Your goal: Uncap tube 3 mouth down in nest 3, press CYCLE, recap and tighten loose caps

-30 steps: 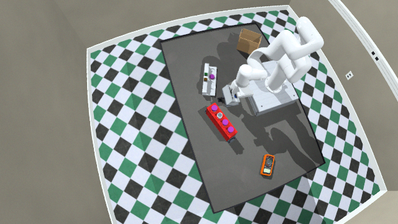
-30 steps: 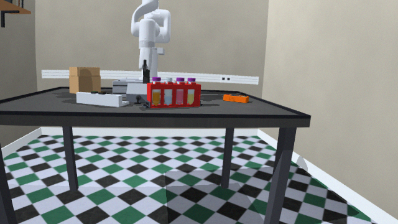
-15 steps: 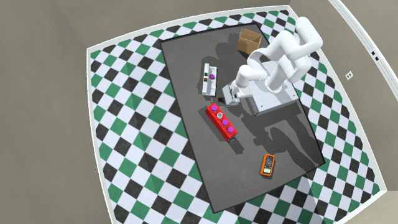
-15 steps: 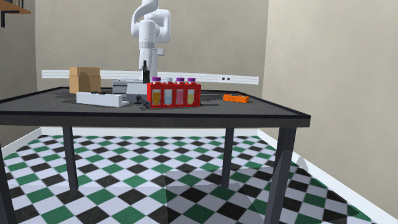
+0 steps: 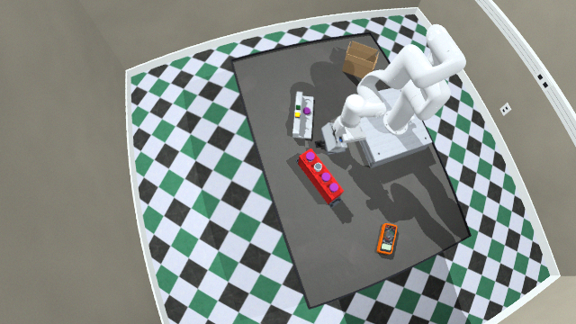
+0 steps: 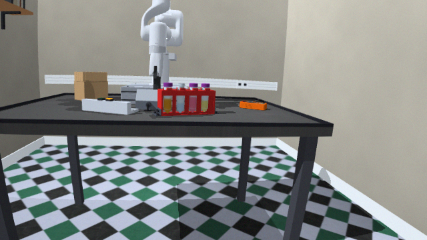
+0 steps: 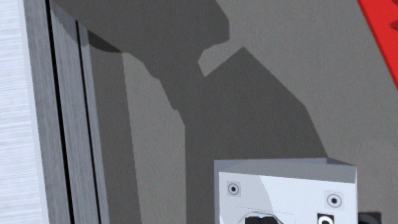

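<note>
Your hand [image 5: 321,144] is squeezed fully narrow with nothing in it, low over the grey key housing [image 5: 332,140] at mid-frame in the top view. The red decapping station [image 5: 320,177] sits just below it on the desk [image 5: 405,211] — one tube [image 5: 318,166] stands uncapped. Its purple cap [image 5: 307,110] rests in the white cap tray [image 5: 302,115], toward the upper middle — the amber lamp [image 5: 297,114] glows.

A white jointed robot arm [image 5: 407,85] stands over a dark grey counter [image 5: 315,252] on a green, black and white checkered floor [image 5: 189,234]. A red tube rack [image 5: 315,177] carries purple screw caps [image 5: 333,187]; another purple cap [image 5: 307,110] sits in a white cap tray [image 5: 302,128]. Nearby lie an orange handheld meter [image 5: 387,238] and a tan cardboard box [image 5: 359,58].
</note>
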`<state>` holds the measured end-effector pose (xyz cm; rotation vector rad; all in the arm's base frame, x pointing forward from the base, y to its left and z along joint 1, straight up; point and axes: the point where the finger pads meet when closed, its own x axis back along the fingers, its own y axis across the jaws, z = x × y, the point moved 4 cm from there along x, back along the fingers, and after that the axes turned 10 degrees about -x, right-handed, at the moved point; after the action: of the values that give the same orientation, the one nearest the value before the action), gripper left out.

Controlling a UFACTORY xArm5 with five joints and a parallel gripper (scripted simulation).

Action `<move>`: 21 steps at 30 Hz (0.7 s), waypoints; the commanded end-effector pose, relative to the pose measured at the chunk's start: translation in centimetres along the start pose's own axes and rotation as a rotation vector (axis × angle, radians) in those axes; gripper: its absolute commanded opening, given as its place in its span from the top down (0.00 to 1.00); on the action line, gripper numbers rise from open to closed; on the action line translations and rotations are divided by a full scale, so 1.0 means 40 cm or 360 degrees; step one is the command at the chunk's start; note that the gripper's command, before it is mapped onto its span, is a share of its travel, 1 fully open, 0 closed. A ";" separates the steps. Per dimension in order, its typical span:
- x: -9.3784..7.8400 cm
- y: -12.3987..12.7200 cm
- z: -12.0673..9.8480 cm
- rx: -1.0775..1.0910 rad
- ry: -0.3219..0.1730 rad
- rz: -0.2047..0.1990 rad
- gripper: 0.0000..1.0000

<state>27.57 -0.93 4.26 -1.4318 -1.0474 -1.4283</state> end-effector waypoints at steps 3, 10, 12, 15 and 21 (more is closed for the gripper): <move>0.037 0.003 0.002 0.0000 -0.0010 -0.0009 1.00; 0.079 0.003 0.002 0.0000 -0.0010 -0.0010 1.00; 0.079 0.003 0.002 0.0000 -0.0010 -0.0010 1.00; 0.079 0.003 0.002 0.0000 -0.0010 -0.0010 1.00; 0.075 0.080 -0.036 0.0515 -0.0011 -0.0008 0.00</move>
<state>28.13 -1.52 7.31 -1.3720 -1.0944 -1.3692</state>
